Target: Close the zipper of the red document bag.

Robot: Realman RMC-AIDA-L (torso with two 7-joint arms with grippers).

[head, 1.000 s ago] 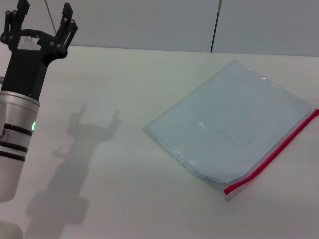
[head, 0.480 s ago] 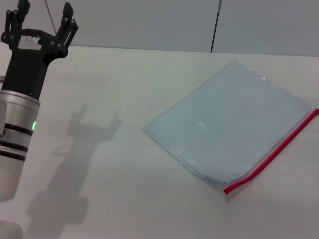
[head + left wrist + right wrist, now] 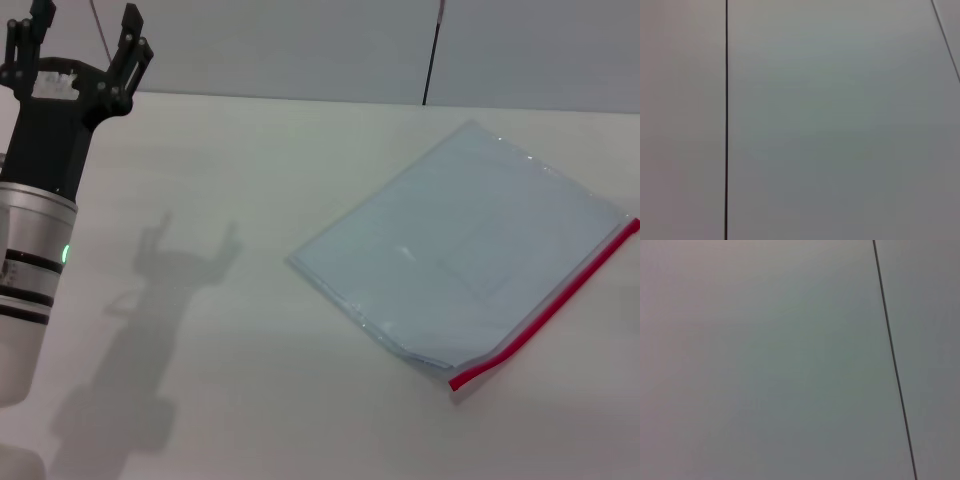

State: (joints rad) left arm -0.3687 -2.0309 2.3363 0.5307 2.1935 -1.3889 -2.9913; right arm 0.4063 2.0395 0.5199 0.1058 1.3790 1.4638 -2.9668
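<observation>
The red document bag (image 3: 470,250) lies flat on the white table, right of centre in the head view: a translucent pale blue-grey pouch turned at an angle. Its zipper (image 3: 548,308) is a thin red strip along the near-right edge, running off the right border of the view. The slider cannot be made out. My left gripper (image 3: 82,25) is raised at the far left, pointing up, fingers spread open and empty, well away from the bag. My right gripper is out of view. Both wrist views show only a grey wall.
The white table (image 3: 250,350) stretches from the left arm to the bag. The arm's shadow (image 3: 150,320) falls on it. A grey wall with a dark vertical seam (image 3: 432,50) stands behind the table's far edge.
The left gripper has shifted very slightly up and left. The bag has not moved.
</observation>
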